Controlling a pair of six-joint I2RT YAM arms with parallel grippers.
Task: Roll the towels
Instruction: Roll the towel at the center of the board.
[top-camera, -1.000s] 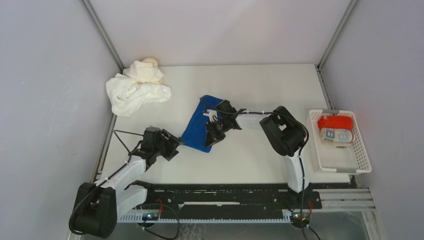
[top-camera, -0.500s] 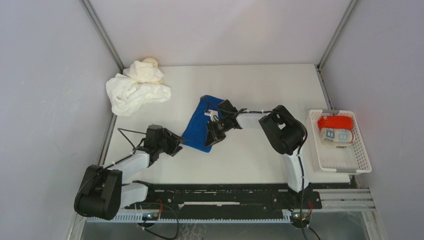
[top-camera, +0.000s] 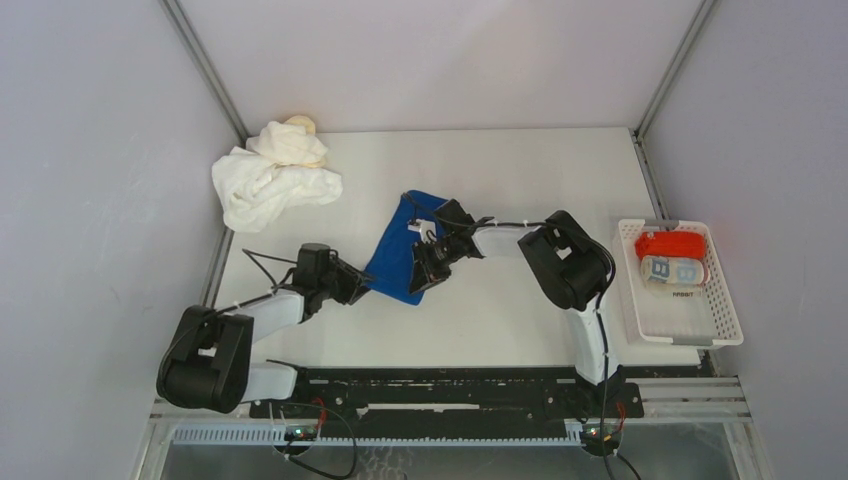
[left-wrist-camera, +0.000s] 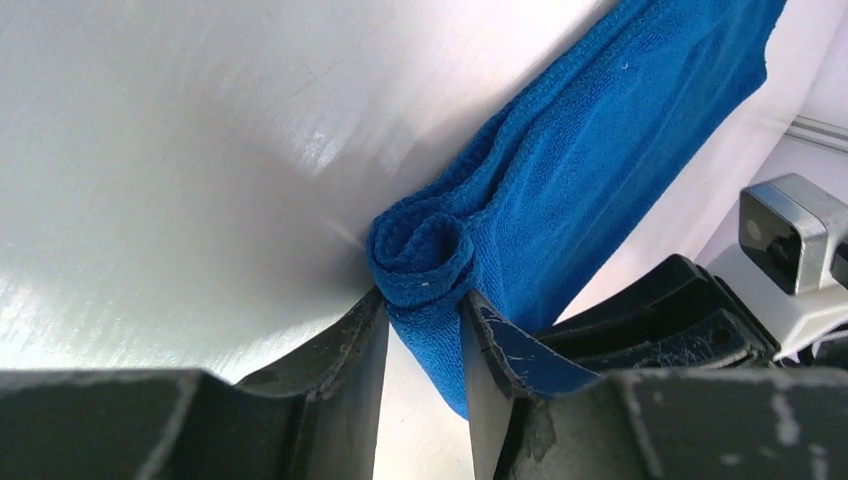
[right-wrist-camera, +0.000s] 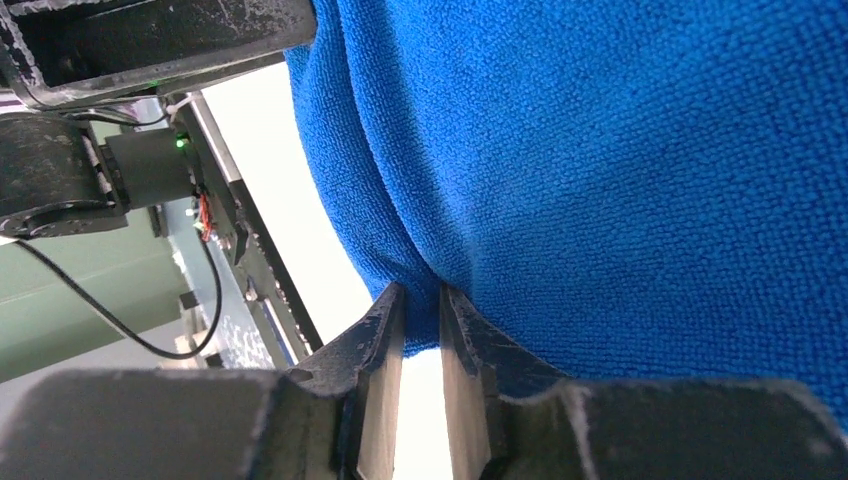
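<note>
One blue towel (top-camera: 392, 265), two rolled towels (top-camera: 670, 243), one heap (top-camera: 270, 180), one basket (top-camera: 725, 320).

The left arm (top-camera: 265, 308) stretches low, the right arm (top-camera: 570, 265) folds over; left gripper (left-wrist-camera: 422, 300) and right gripper (right-wrist-camera: 421, 295) each pinch the blue towel (top-camera: 395, 255).

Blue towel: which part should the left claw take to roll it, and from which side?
Take the blue towel at its curled corner, from the left, low along the table. The curl there is thick and raised, so a finger fits on each side; the left claw is placed so. The flat middle offers no edge. The right claw pinches an edge farther right.
</note>
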